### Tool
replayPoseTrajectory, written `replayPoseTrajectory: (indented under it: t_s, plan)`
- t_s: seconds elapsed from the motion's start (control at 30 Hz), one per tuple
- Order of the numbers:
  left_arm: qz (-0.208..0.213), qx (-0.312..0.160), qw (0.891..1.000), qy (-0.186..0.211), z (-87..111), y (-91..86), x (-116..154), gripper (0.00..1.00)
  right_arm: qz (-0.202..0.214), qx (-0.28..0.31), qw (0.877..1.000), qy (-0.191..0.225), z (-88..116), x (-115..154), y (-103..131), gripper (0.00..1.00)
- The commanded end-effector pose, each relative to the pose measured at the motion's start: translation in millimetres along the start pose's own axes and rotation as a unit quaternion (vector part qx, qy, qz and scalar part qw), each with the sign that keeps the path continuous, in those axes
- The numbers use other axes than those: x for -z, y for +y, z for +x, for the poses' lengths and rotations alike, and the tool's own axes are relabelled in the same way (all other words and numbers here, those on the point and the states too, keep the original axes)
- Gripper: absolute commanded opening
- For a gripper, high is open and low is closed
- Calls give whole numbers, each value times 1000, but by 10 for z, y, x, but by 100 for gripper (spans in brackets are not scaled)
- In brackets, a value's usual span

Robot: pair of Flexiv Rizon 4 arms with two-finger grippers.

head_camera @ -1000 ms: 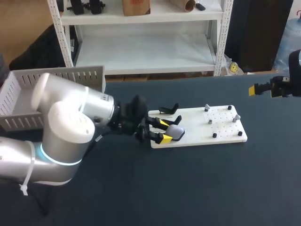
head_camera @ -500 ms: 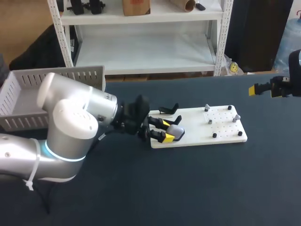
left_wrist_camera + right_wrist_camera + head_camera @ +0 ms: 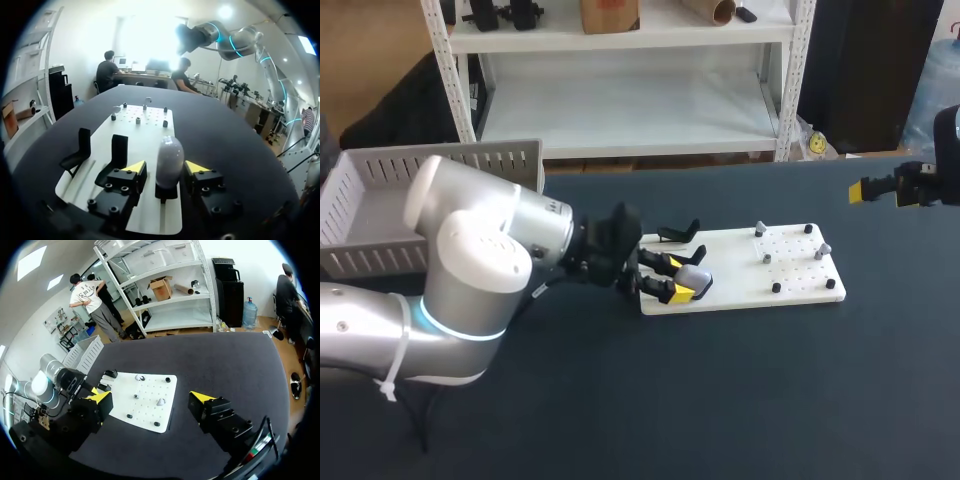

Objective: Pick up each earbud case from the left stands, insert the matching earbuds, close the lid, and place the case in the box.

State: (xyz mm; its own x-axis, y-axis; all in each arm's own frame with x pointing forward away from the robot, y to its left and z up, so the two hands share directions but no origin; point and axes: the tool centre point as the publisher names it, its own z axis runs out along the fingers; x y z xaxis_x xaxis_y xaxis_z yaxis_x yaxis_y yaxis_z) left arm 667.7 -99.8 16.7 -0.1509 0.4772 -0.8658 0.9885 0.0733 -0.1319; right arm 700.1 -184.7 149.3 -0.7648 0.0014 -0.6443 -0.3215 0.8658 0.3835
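A grey earbud case [image 3: 694,279] stands upright on a black stand at the left end of the white board [image 3: 800,290]. My left gripper [image 3: 674,278] is level with it, one yellow-tipped finger on each side. In the left wrist view the case [image 3: 169,157] sits between the fingers of my left gripper [image 3: 165,168]; a thin gap shows on one side, so the gripper is open. Two empty black stands [image 3: 80,150] [image 3: 118,152] are beside it. Small earbuds [image 3: 760,229] [image 3: 823,248] rest on pegs at the board's right end. My right gripper [image 3: 883,190] hangs open, far right, holding nothing.
The white slatted box [image 3: 440,160] stands at the back left, behind my left arm [image 3: 470,270]. In the right wrist view the board [image 3: 150,390] lies ahead of my right gripper [image 3: 152,400]. Dark tabletop surrounds the board on all sides.
My left arm has slid a little toward the board, bringing its fingers further along the case. The fingers have narrowed around it. The right arm has kept still.
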Motion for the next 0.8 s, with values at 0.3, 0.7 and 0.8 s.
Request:
replayPoseTrajectory:
  t_s: [0.3,0.7,0.8]
  plan:
    - [4,0,1000,-4,20,20,-27,36,-1,0,1000,1,-4,1,-3,100]
    - [8,-2,1000,-10,26,-16,8,3,-1,0,1000,1,-4,1,-3,100]
    - [7,-3,1000,-15,7,-35,42,0,-1,0,1000,1,-4,1,-3,100]
